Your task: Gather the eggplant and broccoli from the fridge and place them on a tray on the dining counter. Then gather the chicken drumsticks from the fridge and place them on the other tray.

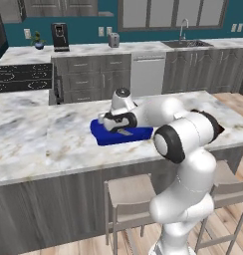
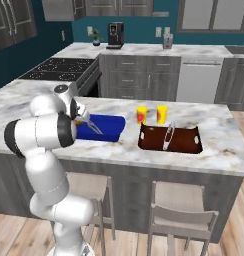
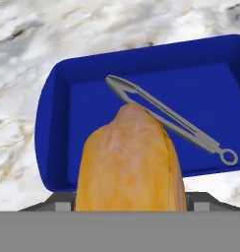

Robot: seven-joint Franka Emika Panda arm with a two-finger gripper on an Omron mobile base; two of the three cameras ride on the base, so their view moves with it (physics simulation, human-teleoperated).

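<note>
An orange-brown chicken drumstick (image 3: 129, 162) sits between my fingers, with the gripper (image 3: 129, 202) shut on it. It hangs just above the near left part of the blue tray (image 3: 200, 88), which lies on the marble dining counter (image 1: 44, 144). Grey metal tongs (image 3: 166, 118) lie slantwise in that tray. From the base views, the gripper (image 1: 112, 122) (image 2: 83, 120) is over the blue tray (image 1: 106, 137) (image 2: 108, 127). A dark brown tray (image 2: 194, 146) lies to the right with tongs (image 2: 168, 136) in it. The eggplant, broccoli and fridge are out of view.
Two yellow and red cups (image 2: 142, 114) (image 2: 162, 114) stand behind the brown tray. Stools (image 1: 128, 194) are tucked under the counter's front edge. A stove (image 1: 21, 77), coffee machine (image 1: 60, 37) and sink (image 1: 185, 42) line the back counters.
</note>
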